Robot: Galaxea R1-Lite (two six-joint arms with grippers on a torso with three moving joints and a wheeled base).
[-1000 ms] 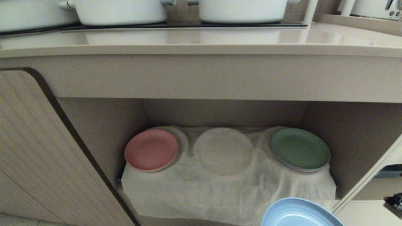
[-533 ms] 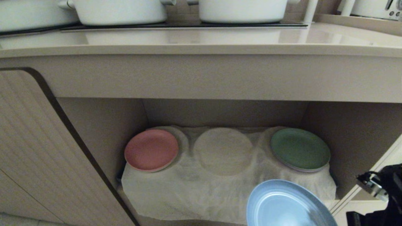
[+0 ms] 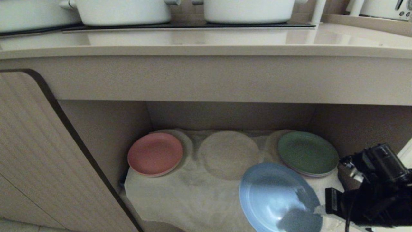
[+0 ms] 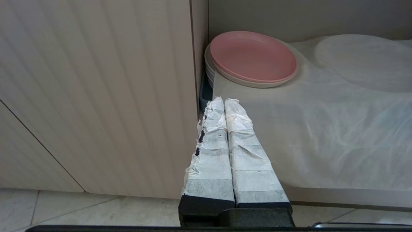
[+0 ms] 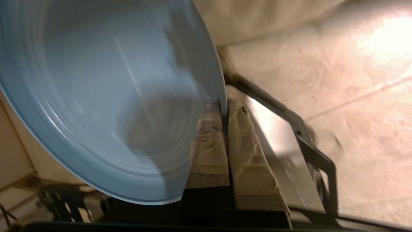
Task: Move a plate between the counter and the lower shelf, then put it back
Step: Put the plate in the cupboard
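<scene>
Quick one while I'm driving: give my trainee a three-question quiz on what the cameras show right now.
1. True or false: the right claw is shut on the plate.
2. Which bare mound on the lower shelf has no plate: left, middle or right?
3. What sits on the counter?

Key: 1 true, pinching its rim. 2 middle, between the pink plate and green plate. 3 white pots.
</scene>
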